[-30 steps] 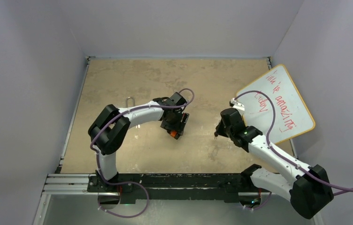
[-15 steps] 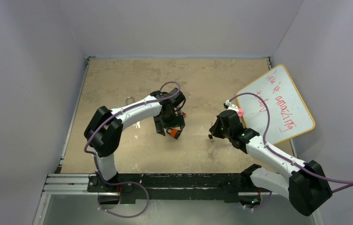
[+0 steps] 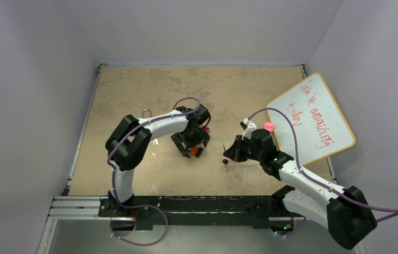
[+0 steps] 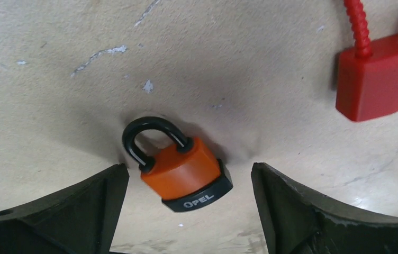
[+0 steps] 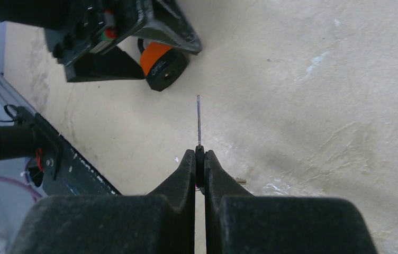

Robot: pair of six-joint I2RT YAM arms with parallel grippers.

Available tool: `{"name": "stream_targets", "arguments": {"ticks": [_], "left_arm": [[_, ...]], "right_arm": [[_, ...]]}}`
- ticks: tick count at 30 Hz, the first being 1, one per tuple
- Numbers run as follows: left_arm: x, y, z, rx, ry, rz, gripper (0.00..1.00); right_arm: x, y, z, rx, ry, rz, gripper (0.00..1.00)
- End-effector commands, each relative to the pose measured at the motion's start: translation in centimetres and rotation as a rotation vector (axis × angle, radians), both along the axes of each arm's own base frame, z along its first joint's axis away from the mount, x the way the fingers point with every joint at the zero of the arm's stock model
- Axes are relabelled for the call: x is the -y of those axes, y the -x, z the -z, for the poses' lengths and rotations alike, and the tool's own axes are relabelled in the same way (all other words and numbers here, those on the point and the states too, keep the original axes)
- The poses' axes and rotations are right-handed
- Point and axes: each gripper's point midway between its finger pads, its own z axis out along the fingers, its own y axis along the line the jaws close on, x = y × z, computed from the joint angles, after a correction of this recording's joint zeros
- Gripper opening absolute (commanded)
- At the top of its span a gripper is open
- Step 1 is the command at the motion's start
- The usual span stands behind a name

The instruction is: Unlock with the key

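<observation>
An orange padlock (image 4: 183, 172) with a black shackle and a black base marked OPEL lies on the tan table (image 3: 133, 90). My left gripper (image 4: 189, 182) hangs over it, open wide, one finger on each side and neither touching it. From above, the padlock (image 3: 195, 152) peeks out under the left gripper (image 3: 190, 142). My right gripper (image 5: 200, 154) is shut on the key's black head, and the thin key blade (image 5: 198, 119) points past the padlock's base (image 5: 161, 63), a short gap away. The top view shows the right gripper (image 3: 232, 153) right of the padlock.
A red padlock (image 4: 379, 79) with a red cable shackle lies just beyond the orange one. A white board (image 3: 313, 116) with red writing leans at the right wall. A small metal loop (image 3: 146, 112) lies at the table's left. The rail (image 3: 80, 203) runs along the near edge.
My left gripper has opened wide and turned above the orange padlock. My right arm has carried the key leftwards, closer to the padlock.
</observation>
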Motion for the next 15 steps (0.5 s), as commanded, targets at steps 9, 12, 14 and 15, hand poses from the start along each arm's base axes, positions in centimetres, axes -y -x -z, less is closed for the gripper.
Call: {"name": "stream_targets", "arguments": {"ticks": [9, 12, 14, 15], "left_arm": [[0.1, -0.4, 2.0, -0.028, -0.01, -0.061, 0.57], [0.0, 0.0, 2.3, -0.036, -0.012, -0.026, 0.36], [-0.1, 0.1, 2.2, -0.036, -0.013, 0.012, 0.25], [-0.2, 0.1, 2.1, -0.034, -0.015, 0.035, 0.21]], "right_arm": [[-0.8, 0.3, -0.3, 0.025, -0.003, -0.088, 0.0], [-1.1, 0.1, -0.7, 0.019, 0.006, -0.103, 0.0], [-1.2, -0.2, -1.0, 0.027, 0.006, -0.102, 0.0], [-1.2, -0.3, -1.2, 0.033, 0.001, -0.098, 0.0]]}}
